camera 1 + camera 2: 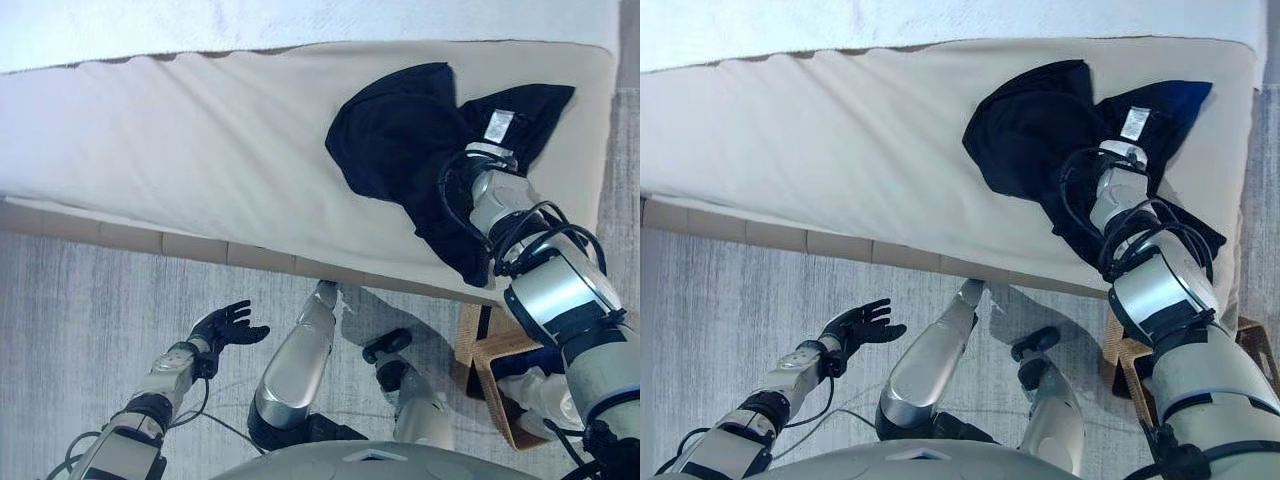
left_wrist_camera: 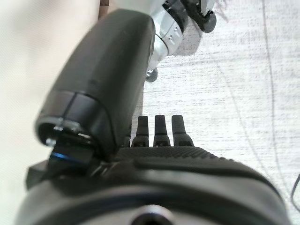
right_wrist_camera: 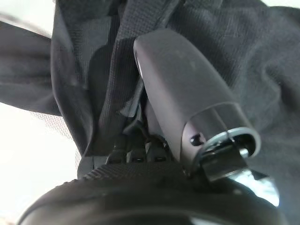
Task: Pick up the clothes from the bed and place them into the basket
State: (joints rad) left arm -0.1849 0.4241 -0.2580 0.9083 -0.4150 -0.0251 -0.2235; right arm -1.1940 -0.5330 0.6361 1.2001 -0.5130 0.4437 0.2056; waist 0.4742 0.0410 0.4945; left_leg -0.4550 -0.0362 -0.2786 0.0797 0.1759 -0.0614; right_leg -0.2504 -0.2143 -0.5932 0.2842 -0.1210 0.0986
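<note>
A black garment (image 1: pixel 400 130) with a white label lies bunched on the beige bed (image 1: pixel 200 150), near its right end, with part of it reaching close to the front edge. My right arm reaches up into it. In the right wrist view my right hand (image 3: pixel 187 89) has its thumb and fingers open at a fold of the black cloth (image 3: pixel 93 70). My left hand (image 1: pixel 228 326) hangs over the floor at the lower left, open and empty, with its fingers spread. It also shows in the left wrist view (image 2: pixel 154 168).
A light wooden basket (image 1: pixel 490 370) stands on the floor below the bed's right corner, beside my right arm. A white blanket (image 1: pixel 300 20) lies along the far side of the bed. The floor in front is grey carpet (image 1: pixel 90 300).
</note>
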